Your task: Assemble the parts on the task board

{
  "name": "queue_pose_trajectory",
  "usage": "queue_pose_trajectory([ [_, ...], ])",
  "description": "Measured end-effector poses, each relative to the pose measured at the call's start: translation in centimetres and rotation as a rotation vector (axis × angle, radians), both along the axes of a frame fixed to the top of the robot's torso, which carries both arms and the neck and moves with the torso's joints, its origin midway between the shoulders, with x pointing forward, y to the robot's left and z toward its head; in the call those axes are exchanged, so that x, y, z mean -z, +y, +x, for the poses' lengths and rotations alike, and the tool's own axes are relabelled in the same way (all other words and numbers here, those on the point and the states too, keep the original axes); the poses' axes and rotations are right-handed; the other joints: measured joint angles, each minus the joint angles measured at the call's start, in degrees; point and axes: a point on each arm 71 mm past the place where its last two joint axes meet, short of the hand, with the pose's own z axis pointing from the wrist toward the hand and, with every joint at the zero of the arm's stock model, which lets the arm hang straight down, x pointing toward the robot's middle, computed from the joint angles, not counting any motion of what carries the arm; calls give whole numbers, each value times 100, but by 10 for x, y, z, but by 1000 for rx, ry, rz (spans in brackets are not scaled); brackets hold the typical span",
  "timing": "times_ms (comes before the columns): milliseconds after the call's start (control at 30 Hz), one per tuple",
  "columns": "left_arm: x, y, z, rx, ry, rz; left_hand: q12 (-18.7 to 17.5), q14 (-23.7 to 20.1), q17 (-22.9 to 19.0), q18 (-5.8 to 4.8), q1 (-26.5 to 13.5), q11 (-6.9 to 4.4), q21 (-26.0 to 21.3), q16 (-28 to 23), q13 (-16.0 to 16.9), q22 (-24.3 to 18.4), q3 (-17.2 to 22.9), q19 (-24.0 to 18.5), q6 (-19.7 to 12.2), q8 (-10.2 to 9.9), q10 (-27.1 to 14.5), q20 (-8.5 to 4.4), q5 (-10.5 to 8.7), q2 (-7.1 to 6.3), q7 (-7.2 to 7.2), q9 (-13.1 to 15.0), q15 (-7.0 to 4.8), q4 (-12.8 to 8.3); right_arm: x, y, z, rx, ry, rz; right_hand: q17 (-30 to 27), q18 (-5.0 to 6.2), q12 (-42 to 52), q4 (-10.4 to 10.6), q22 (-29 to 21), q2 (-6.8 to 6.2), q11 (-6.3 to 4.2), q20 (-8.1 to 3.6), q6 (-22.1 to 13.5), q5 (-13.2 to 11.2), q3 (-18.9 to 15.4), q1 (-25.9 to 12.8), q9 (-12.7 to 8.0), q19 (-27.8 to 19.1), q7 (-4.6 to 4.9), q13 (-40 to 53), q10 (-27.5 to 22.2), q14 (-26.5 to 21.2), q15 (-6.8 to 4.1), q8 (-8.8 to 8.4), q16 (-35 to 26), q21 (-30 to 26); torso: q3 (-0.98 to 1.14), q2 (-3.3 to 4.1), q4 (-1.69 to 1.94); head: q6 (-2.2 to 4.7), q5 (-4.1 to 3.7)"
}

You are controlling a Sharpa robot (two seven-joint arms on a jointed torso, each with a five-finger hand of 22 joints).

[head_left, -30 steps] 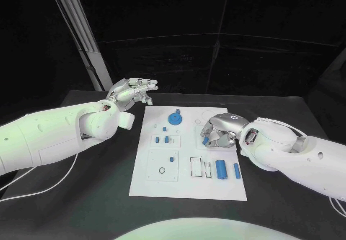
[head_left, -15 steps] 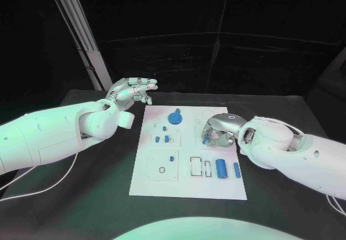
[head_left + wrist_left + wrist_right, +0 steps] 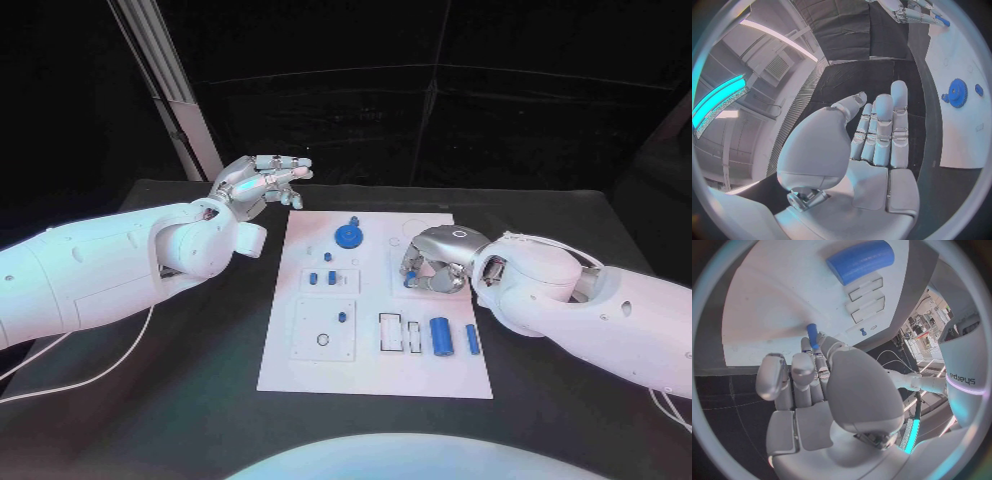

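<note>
Left hand (image 3: pixel 264 180) raised off the far-left corner of the task board (image 3: pixel 378 370), fingers extended, holding nothing. Right hand (image 3: pixel 433 262) low over the board's right half, pinching a small blue pin (image 3: pixel 812 334).

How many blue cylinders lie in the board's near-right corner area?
2: a thick blue cylinder and a thinner one beside it, on the task board. The right hand may hide other parts.

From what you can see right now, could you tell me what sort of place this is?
Probably a robotics test cell: a black table carrying a white task board with blue parts, dark curtains behind, and ceiling strip lights.
</note>
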Motion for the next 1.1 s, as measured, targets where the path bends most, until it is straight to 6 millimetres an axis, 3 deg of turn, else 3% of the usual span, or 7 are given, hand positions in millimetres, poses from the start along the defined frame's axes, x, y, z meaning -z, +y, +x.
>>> queue_pose_trajectory([
  [267, 0, 1, 0, -1, 1, 1, 0, 0, 0, 0, 0, 0, 0, 0, 0, 0, 0, 0, 0, 0, 0, 0, 0, 0, 0, 0, 0, 0, -6, 3, -6, -12, -29, 29, 144, 1, -24, -123, 166, -61, 55, 1, 125, 31, 232, -1, 1, 104, 23, 25, 77, 0, 0, 0, 128, 109, 1, -6, -4, 5, -9],
  [667, 0, 2, 1, -5, 2, 3, 22, 0, -5, 0, 0, 0, -24, 0, 1, -4, 0, 0, 0, 0, 0, 0, 0, 0, 0, 0, 0, 0, -33, 4, -20, -26, -105, 140, 157, 0, -69, -164, 185, -89, 55, 1, 124, 33, 306, 15, 1, 104, 23, 34, 81, 0, 0, 0, 151, 131, -2, -9, 2, 25, -19],
  [833, 0, 2, 1, -5, 2, 3, 22, 0, -5, 0, 0, 0, -24, 0, 1, -4, 0, 0, 0, 0, 0, 0, 0, 0, 0, 0, 0, 0, -41, 20, -27, -68, -114, 196, 163, 0, -88, -178, 185, -90, 69, 1, 144, 33, 320, 15, 1, 104, 43, 32, 104, 0, 0, 0, 151, 131, -1, -1, 5, 16, 24],
  [1100, 1, 0, 1, -1, 2, 2, 22, 0, -5, 0, 0, 0, -24, 0, 1, -3, 0, 0, 0, 0, 0, 0, 0, 0, 0, 0, 0, 1, -47, 65, -37, -178, -100, 301, 186, 0, -89, -181, 204, -120, 66, 1, 144, 32, 354, -15, 1, 104, 44, 29, 106, 0, 1, 0, 175, 131, -7, 2, 14, -32, 115],
])
